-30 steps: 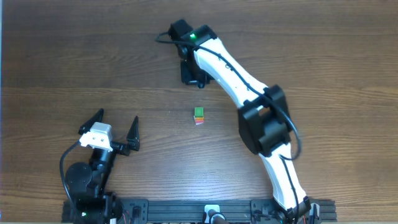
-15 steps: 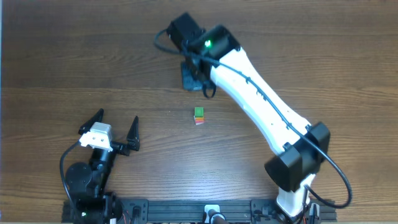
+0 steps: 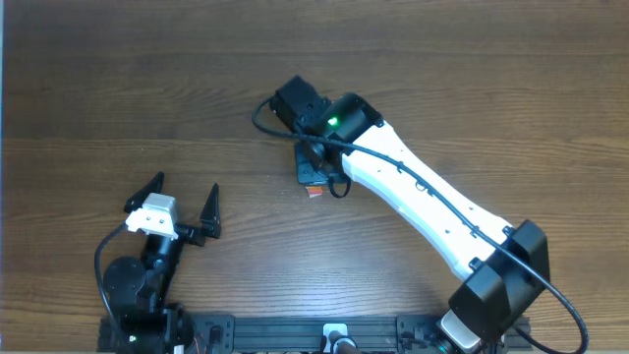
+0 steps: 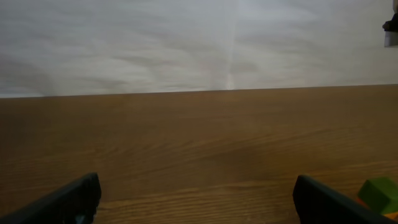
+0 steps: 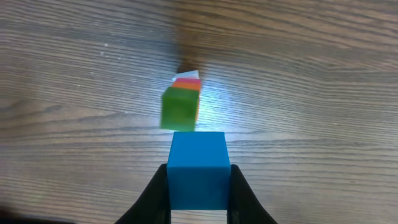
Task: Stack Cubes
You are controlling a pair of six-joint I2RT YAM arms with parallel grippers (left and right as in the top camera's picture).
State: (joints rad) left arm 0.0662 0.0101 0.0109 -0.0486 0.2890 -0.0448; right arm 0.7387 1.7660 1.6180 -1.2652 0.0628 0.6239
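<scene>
1. Surface: brown wood, with both arms based at its near edge.
2. Right arm: stretched across to the middle of the surface.
3. Left tool: parked near its own base, well apart from the stack. Its fingers are spread wide and nothing is held.
4. Right tool: closed on a blue cube, which is held above the surface just beside the stack and is judged not yet squarely over it.
5. Stack: a green cube is seated on an orange cube. A paler layer is glimpsed beneath and cannot be identified.
6. Progress, as judged: the lower tiers are built. The blue cube is yet to be centred over the green cube, lowered and released.
</scene>
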